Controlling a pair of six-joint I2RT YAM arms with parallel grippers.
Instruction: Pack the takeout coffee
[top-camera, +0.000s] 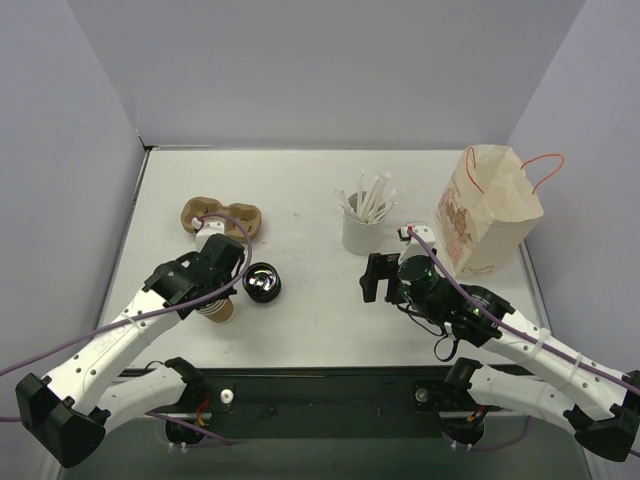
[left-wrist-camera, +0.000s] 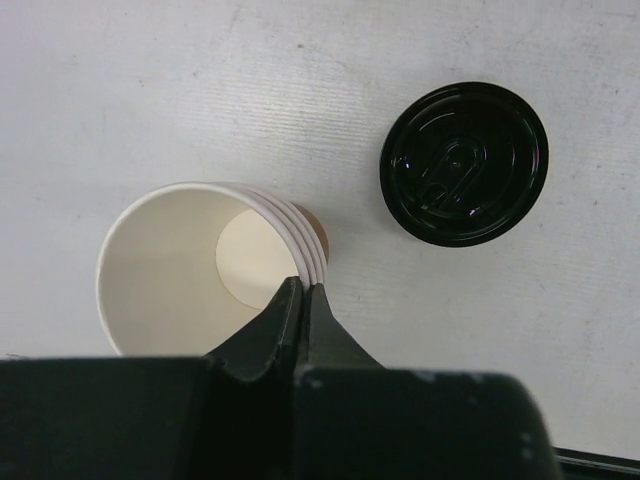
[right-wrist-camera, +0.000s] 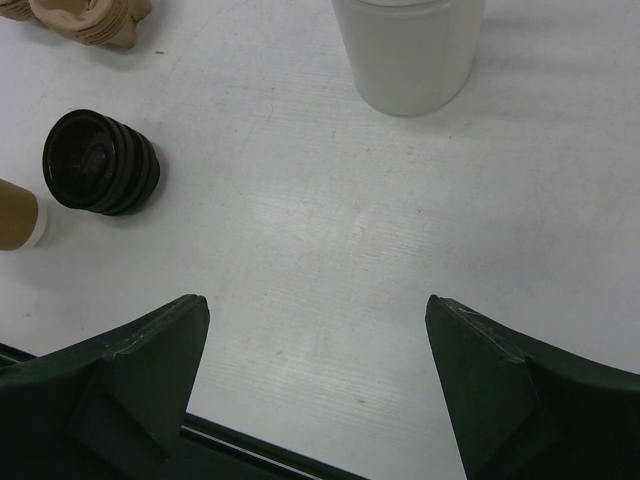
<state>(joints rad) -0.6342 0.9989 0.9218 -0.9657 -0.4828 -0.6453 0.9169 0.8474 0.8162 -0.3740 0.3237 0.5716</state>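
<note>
No brown cup with a black lid on it shows in any view. My left gripper (left-wrist-camera: 303, 292) is shut on the rim of a stack of lidless tan paper cups (left-wrist-camera: 200, 275), one finger inside and one outside; the stack shows in the top view (top-camera: 218, 310) under that gripper (top-camera: 226, 293). A stack of loose black lids (left-wrist-camera: 463, 163) stands just right of the cups on the table (top-camera: 262, 283). My right gripper (right-wrist-camera: 318, 330) is open and empty over bare table, right of the lids (right-wrist-camera: 100, 162); in the top view it (top-camera: 375, 279) is near the table's middle.
A kraft paper bag (top-camera: 487, 210) with orange handles stands open at the right. A white pot of white sticks (top-camera: 362, 228) stands left of it, also in the right wrist view (right-wrist-camera: 408, 50). Brown moulded cup carriers (top-camera: 222, 215) lie at the back left.
</note>
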